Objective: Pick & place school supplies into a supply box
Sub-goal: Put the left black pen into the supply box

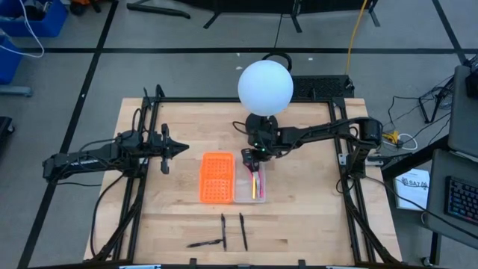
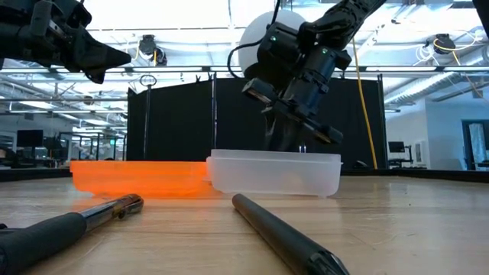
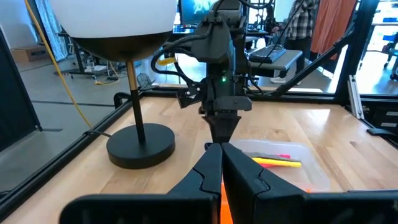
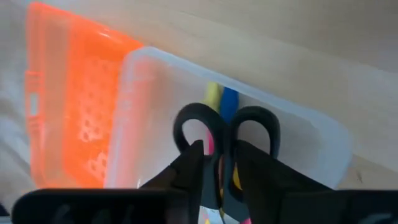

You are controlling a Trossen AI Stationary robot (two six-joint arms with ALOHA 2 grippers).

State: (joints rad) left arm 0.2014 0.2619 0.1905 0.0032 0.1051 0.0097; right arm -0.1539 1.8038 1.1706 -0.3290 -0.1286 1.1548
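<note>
The clear supply box (image 1: 250, 187) lies beside an orange perforated tray (image 1: 216, 177) and holds pink and yellow pens (image 3: 277, 160) and a blue one (image 4: 230, 99). Black-handled scissors (image 4: 227, 130) lie in the box, their handle loops over the pens. My right gripper (image 4: 217, 171) slants down into the box, its fingers a little apart on either side of the scissors' handles. My left gripper (image 1: 175, 149) waits shut and level, above the table left of the tray. Three black pens (image 1: 224, 230) lie near the table's front edge. My right gripper comes from above, slanting down from the table's far side, with its fingers (image 4: 186, 168) along the scissors' handle end. The handle loops (image 4: 193, 127) lie past the fingertips on the pens. I cannot tell whether the fingers touch the handles.
A lamp with a white globe (image 1: 265, 86) and a round black base (image 3: 140, 146) stands just behind the box, close to my right arm. The orange tray (image 4: 74, 106) touches the box's left wall. Bare wood lies right of the box.
</note>
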